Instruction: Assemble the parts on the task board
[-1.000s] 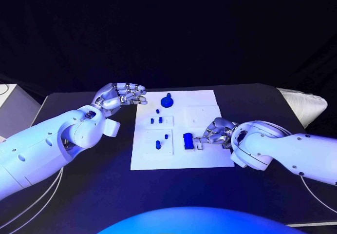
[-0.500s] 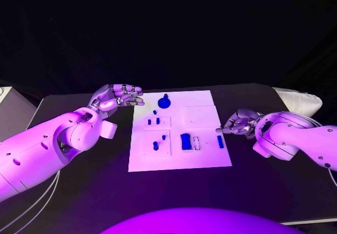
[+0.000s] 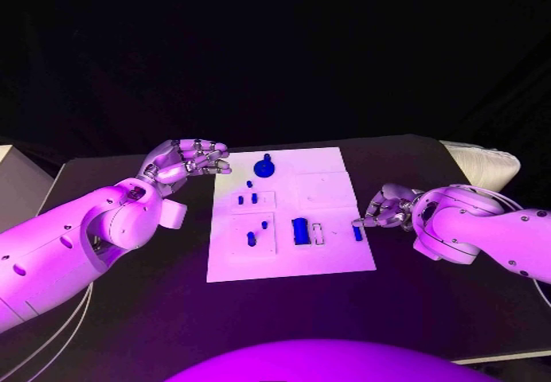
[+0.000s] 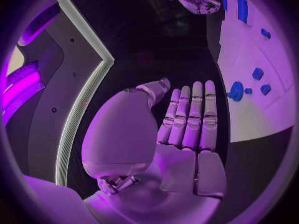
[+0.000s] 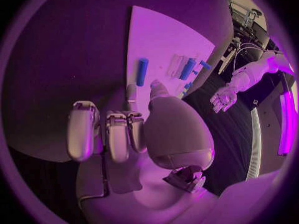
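At task board right edge: blue part lies flat (long axis near-far); right hand empty, fingers apart.

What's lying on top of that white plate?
On the task board: small blue parts, including a round one, a block and a bar beside the right robot hand. Nothing covers them.

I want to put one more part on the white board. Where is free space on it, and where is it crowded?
The task board is bare along its near edge and in the far right corner beyond the empty square recess. The left column and the centre around the blue block are crowded; the right hand hovers by the blue bar.
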Action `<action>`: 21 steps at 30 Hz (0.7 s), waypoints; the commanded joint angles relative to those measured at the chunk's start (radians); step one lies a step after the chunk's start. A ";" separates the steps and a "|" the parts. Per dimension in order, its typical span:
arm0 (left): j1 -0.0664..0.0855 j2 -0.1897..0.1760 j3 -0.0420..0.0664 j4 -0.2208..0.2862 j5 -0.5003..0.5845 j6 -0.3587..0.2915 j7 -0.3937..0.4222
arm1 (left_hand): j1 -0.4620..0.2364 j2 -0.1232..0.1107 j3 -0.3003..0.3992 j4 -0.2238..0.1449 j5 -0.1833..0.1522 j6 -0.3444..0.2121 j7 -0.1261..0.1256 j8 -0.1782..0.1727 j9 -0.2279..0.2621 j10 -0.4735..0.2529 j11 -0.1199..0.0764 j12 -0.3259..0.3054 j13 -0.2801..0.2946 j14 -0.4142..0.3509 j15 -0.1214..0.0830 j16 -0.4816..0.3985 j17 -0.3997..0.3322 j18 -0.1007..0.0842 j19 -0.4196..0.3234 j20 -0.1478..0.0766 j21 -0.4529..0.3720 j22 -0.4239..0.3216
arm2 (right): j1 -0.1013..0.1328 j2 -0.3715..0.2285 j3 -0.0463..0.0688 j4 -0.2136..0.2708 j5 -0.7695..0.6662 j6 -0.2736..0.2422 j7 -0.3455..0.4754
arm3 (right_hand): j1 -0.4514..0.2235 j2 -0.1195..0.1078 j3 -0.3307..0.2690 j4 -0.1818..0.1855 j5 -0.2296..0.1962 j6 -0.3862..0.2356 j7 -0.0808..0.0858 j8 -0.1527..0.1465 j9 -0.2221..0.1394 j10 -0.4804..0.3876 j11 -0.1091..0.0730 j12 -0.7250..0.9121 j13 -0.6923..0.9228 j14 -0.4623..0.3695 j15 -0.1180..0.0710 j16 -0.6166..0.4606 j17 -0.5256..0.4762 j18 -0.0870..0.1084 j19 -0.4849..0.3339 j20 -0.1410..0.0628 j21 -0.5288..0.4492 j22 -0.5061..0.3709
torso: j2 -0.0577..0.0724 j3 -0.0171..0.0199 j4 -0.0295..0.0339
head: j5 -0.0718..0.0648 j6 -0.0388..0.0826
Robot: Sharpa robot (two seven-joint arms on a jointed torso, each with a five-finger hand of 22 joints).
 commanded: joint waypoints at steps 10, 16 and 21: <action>-0.002 0.000 0.001 0.001 -0.001 0.012 0.004 | -0.001 0.006 -0.005 0.003 0.002 0.006 0.004 -0.005 -0.001 0.002 0.003 -0.006 0.001 0.006 0.002 -0.004 0.001 0.013 0.006 0.000 -0.003 -0.001 | -0.023 0.030 -0.003 -0.006 -0.031 0.041 -0.033 | 0.015 0.000 0.006 0.003 0.005 0.004 0.000 -0.003 -0.002 0.096 0.002 0.005 0.255 0.100 0.005 0.005 0.245 -0.014 0.074 0.000 0.006 0.142 | 0.000 -0.0026 -0.0002 | 0.003 -0.006; -0.002 -0.001 0.001 0.001 -0.001 0.012 0.003 | -0.001 0.006 -0.005 0.003 0.002 0.006 0.004 -0.005 -0.001 0.002 0.003 -0.006 0.001 0.006 0.002 -0.004 0.001 0.013 0.006 0.000 -0.003 -0.001 | -0.033 0.043 -0.004 -0.016 -0.035 0.042 -0.041 | 0.035 0.005 0.014 0.001 0.006 0.012 -0.002 -0.007 -0.006 0.095 0.000 0.003 0.254 0.100 0.004 0.005 0.244 -0.014 0.074 0.000 0.006 0.142 | 0.000 -0.0011 0.0009 | 0.005 -0.007; -0.002 -0.001 0.001 0.001 -0.001 0.013 0.003 | -0.001 0.006 -0.005 0.003 0.002 0.006 0.004 -0.005 -0.001 0.002 0.003 -0.006 0.001 0.006 0.002 -0.004 0.001 0.013 0.006 0.000 -0.003 -0.001 | -0.041 0.059 -0.005 -0.030 -0.059 0.042 -0.045 | 0.067 0.006 0.041 0.002 -0.059 0.020 -0.003 -0.019 -0.015 0.095 -0.001 0.003 0.254 0.100 0.003 0.004 0.244 -0.013 0.074 0.000 0.005 0.144 | 0.000 -0.0010 0.0001 | 0.005 -0.006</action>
